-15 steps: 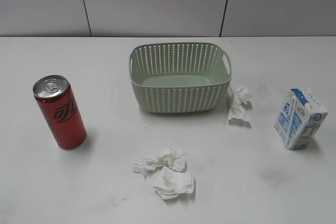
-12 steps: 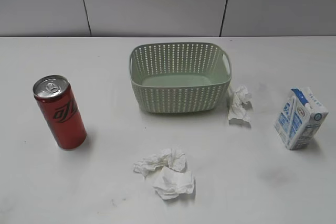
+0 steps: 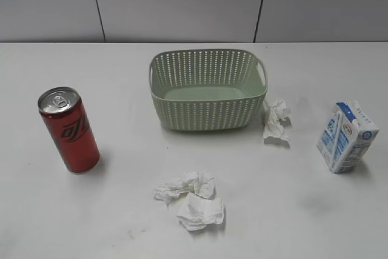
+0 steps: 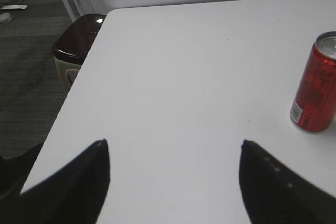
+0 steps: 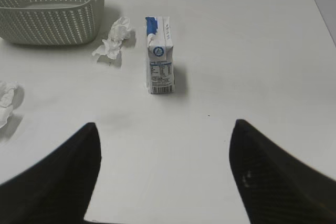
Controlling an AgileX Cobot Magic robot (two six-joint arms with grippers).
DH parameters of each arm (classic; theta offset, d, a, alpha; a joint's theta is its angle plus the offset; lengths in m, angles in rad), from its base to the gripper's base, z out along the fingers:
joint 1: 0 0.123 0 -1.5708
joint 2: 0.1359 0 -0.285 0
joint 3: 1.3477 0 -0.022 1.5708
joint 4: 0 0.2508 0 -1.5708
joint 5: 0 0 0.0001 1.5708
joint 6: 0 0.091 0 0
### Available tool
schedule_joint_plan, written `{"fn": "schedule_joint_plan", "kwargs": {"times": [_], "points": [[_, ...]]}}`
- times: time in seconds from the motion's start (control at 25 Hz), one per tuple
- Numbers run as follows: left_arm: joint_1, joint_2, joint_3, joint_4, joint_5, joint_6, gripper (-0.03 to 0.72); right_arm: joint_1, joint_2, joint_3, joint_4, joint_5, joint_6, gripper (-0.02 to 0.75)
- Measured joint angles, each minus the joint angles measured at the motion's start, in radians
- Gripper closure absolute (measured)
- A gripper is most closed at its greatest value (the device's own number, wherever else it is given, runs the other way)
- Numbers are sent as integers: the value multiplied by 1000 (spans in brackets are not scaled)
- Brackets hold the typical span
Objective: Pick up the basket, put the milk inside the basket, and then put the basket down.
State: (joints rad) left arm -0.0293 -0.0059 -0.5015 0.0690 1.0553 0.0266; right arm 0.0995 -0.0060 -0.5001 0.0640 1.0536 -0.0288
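The pale green basket [image 3: 208, 89] stands empty at the middle back of the white table; its corner shows in the right wrist view [image 5: 50, 9]. The blue-and-white milk carton [image 3: 347, 137] stands upright at the right, also in the right wrist view [image 5: 159, 56]. My left gripper [image 4: 173, 142] is open and empty over the table's left part, the basket out of its view. My right gripper [image 5: 165, 124] is open and empty, short of the carton. Neither gripper shows in the exterior view.
A red soda can [image 3: 69, 129] stands at the left, also in the left wrist view [image 4: 316, 90]. Crumpled tissues lie in front of the basket [image 3: 191, 199] and at its right [image 3: 276, 119]. A dark bin [image 4: 76, 40] stands off the table's left edge.
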Motion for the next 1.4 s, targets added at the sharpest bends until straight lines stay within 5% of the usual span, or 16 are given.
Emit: {"fn": "schedule_joint_plan", "kwargs": {"times": [0.96, 1.4], "points": [[0, 9, -49, -1, -61, 0, 106, 0, 0, 0, 1, 0, 1, 164], [0, 385, -157, -38, -246, 0, 106, 0, 0, 0, 3, 0, 1, 164]]}}
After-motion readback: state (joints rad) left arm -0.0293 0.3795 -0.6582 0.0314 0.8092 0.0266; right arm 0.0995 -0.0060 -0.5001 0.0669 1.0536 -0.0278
